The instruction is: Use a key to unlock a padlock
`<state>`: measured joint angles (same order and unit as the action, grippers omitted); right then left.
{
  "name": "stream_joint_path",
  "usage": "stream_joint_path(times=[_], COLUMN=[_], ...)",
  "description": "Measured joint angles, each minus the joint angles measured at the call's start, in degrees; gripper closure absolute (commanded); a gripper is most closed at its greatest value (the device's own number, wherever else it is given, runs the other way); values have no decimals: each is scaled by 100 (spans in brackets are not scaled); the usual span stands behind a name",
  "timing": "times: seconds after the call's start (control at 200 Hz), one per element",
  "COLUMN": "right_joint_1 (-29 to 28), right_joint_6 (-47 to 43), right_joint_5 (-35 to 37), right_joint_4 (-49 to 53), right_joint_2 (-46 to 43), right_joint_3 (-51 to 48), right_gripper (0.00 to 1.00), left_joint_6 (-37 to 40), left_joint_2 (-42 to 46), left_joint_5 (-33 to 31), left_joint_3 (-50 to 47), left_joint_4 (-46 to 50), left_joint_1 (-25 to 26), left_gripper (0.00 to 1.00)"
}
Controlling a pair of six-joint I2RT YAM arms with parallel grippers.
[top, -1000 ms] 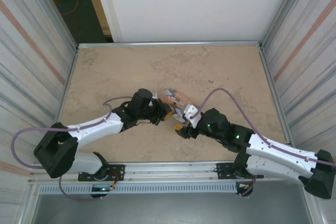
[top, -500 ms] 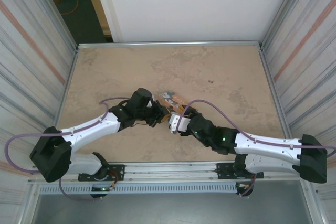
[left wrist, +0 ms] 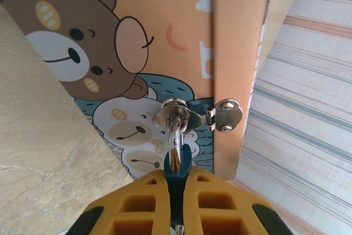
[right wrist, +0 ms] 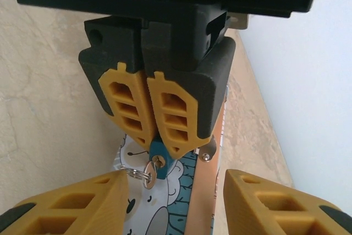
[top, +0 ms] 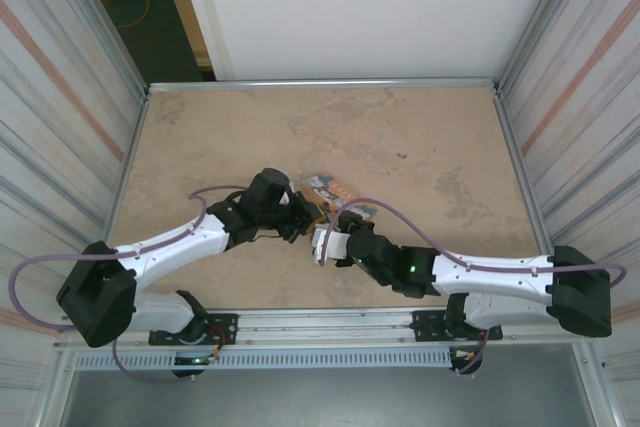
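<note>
Gripping padlock [right wrist: 159, 162], left claw [right wrist: 158, 148]; right claw [right wrist: 175, 182] agape, empty; beige marbled tabletop [top: 430, 137], striped walls [top: 60, 67].

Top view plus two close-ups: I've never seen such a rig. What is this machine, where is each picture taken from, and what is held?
A robot's left arm and right arm are bolted at the near edge of a table; the top picture looks down on them. Each close-up comes from a camera on one wrist. An orange box lies on the table. The left fingers are shut on a blue padlock hooked through the box's clasp. The right wrist picture faces that grip: a key sits at the padlock's keyhole; the right fingers are open and empty.
</note>
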<state>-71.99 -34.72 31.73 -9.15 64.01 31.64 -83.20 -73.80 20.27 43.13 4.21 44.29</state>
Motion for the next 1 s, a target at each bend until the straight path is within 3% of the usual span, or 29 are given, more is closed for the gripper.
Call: stream_joint_path(times=[0.541,0.997], right_joint_1=[76,227], right_joint_6=[216,354], right_joint_5=[-2,-4], right_joint_4=[-264,-439], right_joint_2=[378,629], right_joint_3=[-42,-76], right_gripper=[76,86], left_joint_6=[-17,-24], left_joint_2=[0,0], left_joint_5=[2,9], left_joint_3=[-33,-63], left_joint_4=[-81,-146], left_joint_1=[0,-9], left_gripper=[100,100])
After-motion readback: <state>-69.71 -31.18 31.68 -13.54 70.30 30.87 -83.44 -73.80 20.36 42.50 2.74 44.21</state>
